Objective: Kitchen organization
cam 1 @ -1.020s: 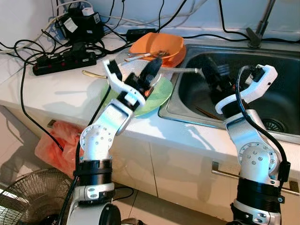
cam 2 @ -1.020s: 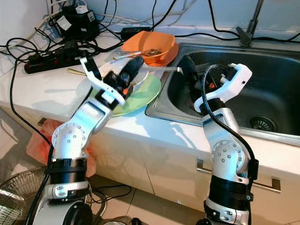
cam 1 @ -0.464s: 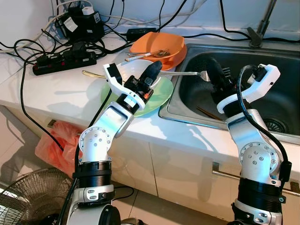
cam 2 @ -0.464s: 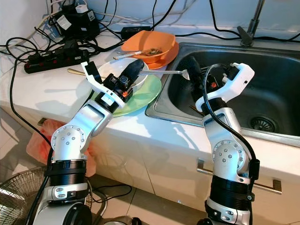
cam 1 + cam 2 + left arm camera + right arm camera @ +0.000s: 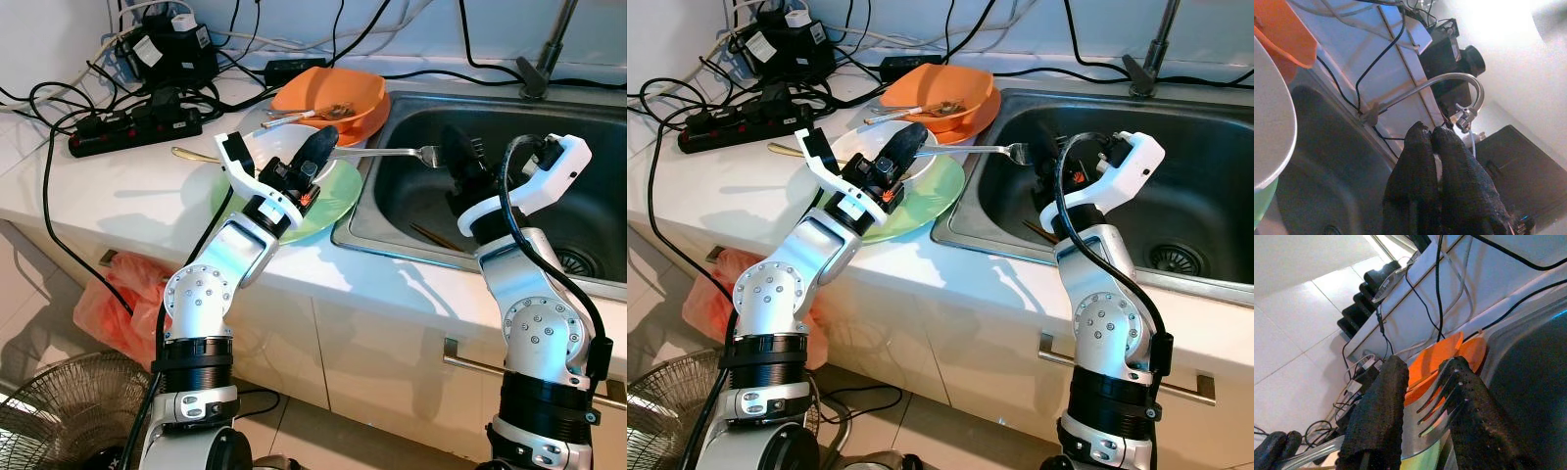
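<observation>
Steel fork [image 5: 384,153] clamped by left gripper [image 5: 321,144]; right gripper [image 5: 457,149] open around its tines; handover incomplete, dishes unsorted.

The fork [image 5: 387,152] handle end is concealed inside the left end effector [image 5: 323,140]. The fan [image 5: 59,416] is cropped by the frame edge. Utensils lie in the orange bowl [image 5: 333,95].

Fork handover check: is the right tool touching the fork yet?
Cannot tell. The right wrist view shows the fork tines between the right tool's open fingers, against the far one, but contact isn't plain. The left tool holds its handle.
</observation>
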Tool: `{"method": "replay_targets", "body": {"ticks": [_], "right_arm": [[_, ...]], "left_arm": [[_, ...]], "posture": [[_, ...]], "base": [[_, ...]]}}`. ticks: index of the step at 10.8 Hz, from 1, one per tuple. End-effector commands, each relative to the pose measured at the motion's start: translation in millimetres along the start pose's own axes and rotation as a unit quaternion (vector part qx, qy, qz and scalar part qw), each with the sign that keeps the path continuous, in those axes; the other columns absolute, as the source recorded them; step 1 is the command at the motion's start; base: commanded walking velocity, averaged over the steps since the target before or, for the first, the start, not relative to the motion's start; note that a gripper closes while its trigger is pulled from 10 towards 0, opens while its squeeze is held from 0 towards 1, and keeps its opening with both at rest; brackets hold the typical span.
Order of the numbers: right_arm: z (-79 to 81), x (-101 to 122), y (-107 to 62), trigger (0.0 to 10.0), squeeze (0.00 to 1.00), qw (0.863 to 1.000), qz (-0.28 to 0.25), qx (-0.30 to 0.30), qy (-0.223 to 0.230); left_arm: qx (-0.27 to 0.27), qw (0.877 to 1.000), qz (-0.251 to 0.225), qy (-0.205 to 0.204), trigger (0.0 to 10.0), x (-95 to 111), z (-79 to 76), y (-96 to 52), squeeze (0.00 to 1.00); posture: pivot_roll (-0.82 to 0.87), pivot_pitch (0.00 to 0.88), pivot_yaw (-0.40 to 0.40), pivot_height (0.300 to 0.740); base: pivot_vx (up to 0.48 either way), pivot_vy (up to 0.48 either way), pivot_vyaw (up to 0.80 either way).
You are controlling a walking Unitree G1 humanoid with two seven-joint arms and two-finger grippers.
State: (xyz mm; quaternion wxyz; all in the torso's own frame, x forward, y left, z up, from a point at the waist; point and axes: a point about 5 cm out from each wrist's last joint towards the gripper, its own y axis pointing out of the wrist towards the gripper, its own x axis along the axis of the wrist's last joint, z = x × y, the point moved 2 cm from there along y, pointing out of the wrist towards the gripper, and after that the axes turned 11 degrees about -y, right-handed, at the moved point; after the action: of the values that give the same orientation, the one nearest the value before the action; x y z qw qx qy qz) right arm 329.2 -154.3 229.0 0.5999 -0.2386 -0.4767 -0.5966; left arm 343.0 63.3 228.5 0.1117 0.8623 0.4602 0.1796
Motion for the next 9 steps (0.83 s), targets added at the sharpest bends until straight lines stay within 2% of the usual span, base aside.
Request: {"method": "replay_targets", "body": {"ticks": [1,5,9], "right_arm": [[9.3,4.4,3.2,0.0,0.00,1.000,-0.010,0.016,0.005],[9.1,5.0,3.5,0.0,0.00,1.000,-0.011,0.015,0.003],[7.3,5.5,3.6,0.0,0.00,1.000,-0.013,0.009,0.001]], "left_arm": [[0.001,1.000,0.004,-0.018,0.0,-8.5,2.2,0.6,0.00],[0.001,1.000,0.006,-0.017,0.0,-8.7,2.0,-0.3,0.00],[0.004,0.999,0.033,-0.022,0.0,-18.0,3.3,0.7,0.00]], "posture": [[0.10,0.054,0.147,0.740],[0.10,0.053,0.149,0.740],[0.10,0.052,0.151,0.740]], "base": [[0.000,0.000,0.00],[0.000,0.000,0.00],[0.000,0.000,0.00]]}}
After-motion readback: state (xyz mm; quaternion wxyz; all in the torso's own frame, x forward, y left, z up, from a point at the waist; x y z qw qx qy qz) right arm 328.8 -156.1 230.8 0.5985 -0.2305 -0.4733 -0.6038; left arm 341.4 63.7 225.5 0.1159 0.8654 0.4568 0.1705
